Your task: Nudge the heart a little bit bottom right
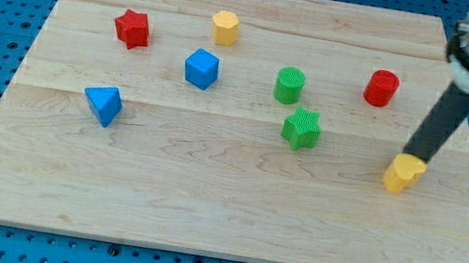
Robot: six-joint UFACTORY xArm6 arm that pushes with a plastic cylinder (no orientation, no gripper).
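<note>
The yellow heart [403, 173] lies at the view's right, a little below mid-height on the wooden board [206, 193]. My tip [415, 159] stands right at the heart's upper right edge and looks to be touching it. The dark rod slants up to the view's upper right, to the arm's grey end.
A red cylinder-like block [380, 88] is up and left of the heart. A green star [301, 128] and a green cylinder [289, 84] sit mid-board. A blue cube [200, 68], a blue triangle [104, 103], a red star [133, 29] and a yellow hexagon-like block [225, 27] are further left. The board's right edge is near the heart.
</note>
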